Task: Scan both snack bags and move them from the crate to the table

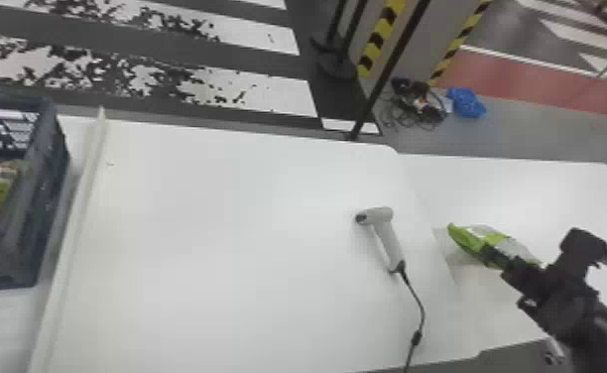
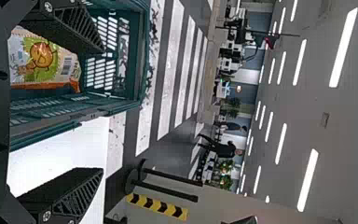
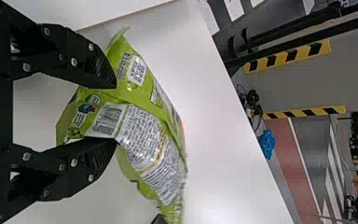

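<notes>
Clamped in the right gripper [image 3: 115,113], the green plastic snack bag [image 3: 154,140] is near the right-hand white table [image 1: 575,198]'s left edge, likely for release. The left gripper [image 2: 103,111], spread, serves the orange-edged bag [image 2: 56,70] in the teal plastic crate [image 2: 144,46].

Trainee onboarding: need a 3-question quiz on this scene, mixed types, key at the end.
1. Multiple choice: which claw grips the green snack bag?
A) left claw
B) right claw
C) neither

2. True or false: the scanner is on the white table.

3. Fill in: another snack bag lies inside the ____.

Key: 1 B; 2 true; 3 crate
</notes>
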Motion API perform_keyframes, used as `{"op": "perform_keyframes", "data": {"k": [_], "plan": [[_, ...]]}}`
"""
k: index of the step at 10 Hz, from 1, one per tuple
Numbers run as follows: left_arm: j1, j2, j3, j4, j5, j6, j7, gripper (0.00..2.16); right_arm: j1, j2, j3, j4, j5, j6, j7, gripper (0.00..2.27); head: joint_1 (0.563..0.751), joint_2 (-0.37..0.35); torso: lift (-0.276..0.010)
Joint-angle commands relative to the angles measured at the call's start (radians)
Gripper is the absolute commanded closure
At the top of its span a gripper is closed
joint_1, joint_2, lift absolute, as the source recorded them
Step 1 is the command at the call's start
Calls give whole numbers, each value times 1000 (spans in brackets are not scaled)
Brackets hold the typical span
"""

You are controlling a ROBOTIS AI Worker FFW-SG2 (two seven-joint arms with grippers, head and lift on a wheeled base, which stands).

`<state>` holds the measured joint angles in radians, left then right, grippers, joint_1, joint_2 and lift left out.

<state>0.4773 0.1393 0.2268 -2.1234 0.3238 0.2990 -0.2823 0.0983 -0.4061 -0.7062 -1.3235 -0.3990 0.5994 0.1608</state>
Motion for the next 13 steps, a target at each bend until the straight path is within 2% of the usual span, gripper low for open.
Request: {"op": "perform_keyframes", "data": {"k": [1,2,4,5,6,8,9,10,13], "plan": [[3,0,3,-12,0,19,0,100,26,27,-9,-46,-14,-134,-9,56,695,-350,-88],[3,0,3,-18,0,22,2,100,67,56,-7,-134,-15,-220,-26,39,695,-350,-88],[1,-1,-1,-26,0,32,3,100,138,116,10,-333,-14,-229,-26,36,695,-350,-88],[1,-3,-1,-26,0,32,5,100,175,147,45,-434,-4,-229,-26,36,695,-350,-88],[1,-3,-1,-26,0,32,5,100,218,171,96,-527,2,-235,-23,33,695,-350,-88],[3,-4,-3,-26,0,29,5,100,304,202,258,-663,83,-330,-12,33,695,-344,-88],[3,-4,-3,-26,0,29,5,100,333,216,333,-694,112,-373,-14,36,695,-277,-88],[4,-6,-3,-26,0,29,5,100,351,248,413,-714,149,-407,-17,39,695,-204,-88],[7,-9,-9,-26,-11,22,3,113,391,293,614,-708,278,-554,-80,43,695,-60,-88]]}}
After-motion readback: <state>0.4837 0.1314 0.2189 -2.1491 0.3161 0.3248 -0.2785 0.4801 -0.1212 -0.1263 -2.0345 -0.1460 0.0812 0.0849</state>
